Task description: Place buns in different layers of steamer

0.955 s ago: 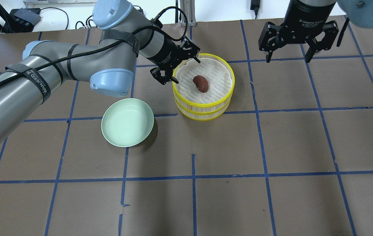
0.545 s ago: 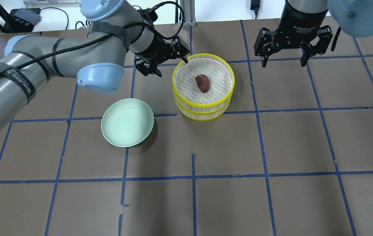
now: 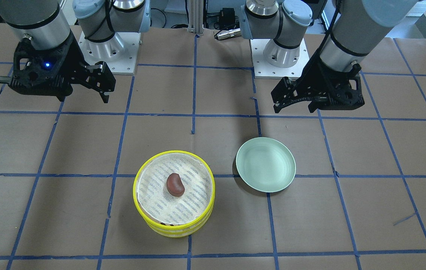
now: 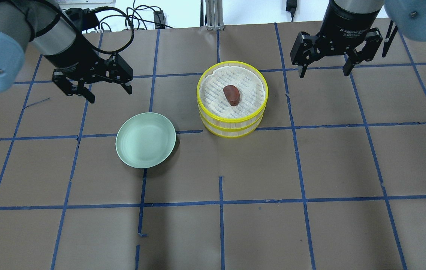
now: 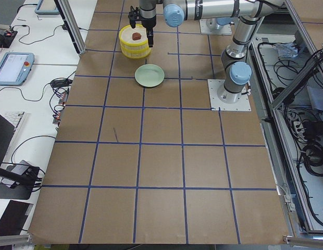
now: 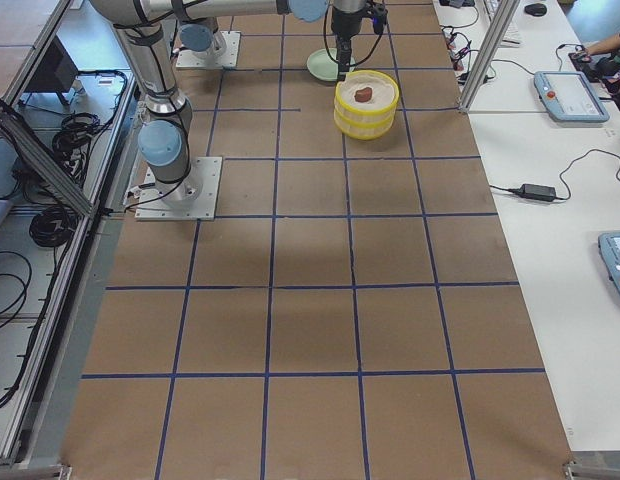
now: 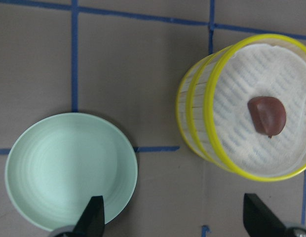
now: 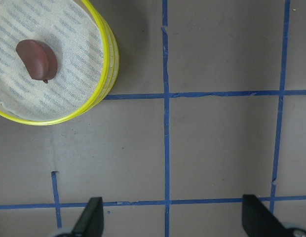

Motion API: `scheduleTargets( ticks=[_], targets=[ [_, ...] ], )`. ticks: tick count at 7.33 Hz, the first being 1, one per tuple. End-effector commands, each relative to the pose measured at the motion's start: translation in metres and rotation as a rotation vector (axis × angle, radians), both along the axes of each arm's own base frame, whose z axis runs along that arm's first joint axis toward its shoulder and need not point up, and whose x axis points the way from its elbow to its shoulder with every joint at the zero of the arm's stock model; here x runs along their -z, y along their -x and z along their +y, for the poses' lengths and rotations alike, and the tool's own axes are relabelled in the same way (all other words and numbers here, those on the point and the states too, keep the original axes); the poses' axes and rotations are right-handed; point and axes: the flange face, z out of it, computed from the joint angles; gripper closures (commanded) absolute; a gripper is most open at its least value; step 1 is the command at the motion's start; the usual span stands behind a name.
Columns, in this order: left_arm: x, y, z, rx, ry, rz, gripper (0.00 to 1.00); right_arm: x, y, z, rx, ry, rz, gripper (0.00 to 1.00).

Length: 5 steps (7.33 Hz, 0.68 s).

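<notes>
The steamer (image 4: pixel 231 123) is two yellow-rimmed trays stacked one on the other, at the table's middle back. The dark reddish-brown bun (image 4: pixel 231 94) lies on the top tray's striped liner. The white bun shows in no view. My left gripper (image 4: pixel 109 93) is open and empty, hanging above the table far to the left of the steamer, behind the pale green plate. My right gripper (image 4: pixel 324 73) is open and empty, above the table to the right of the steamer. The left wrist view shows the steamer (image 7: pixel 212 98) and the brown bun (image 7: pixel 266 115). The right wrist view shows the bun (image 8: pixel 37 59).
An empty pale green plate (image 4: pixel 145 140) sits on the table to the left of and nearer than the steamer; it also shows in the left wrist view (image 7: pixel 69 168). Brown paper with a blue tape grid covers the table. Both arm bases stand at the robot's side.
My left gripper has pulled away from the steamer's left rim and moved far to the left, staying open. The right gripper has hardly moved. The brown bun stays on the top tray.
</notes>
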Motion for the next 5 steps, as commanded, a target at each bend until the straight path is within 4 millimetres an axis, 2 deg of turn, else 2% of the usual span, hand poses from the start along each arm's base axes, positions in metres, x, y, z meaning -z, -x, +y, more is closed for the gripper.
scheduleTargets(
  ticks=[1, 5],
  targets=[
    [-0.0116, -0.0041, 0.0178, 0.047, -0.022, -0.019, 0.00, -0.0009, -0.0001, 0.0027, 0.000, -0.003, -0.001, 0.00],
    [-0.0175, -0.0064, 0.0260, 0.053, -0.014, -0.056, 0.00, 0.0007, 0.0016, 0.0027, 0.003, -0.007, 0.000, 0.00]
  ],
)
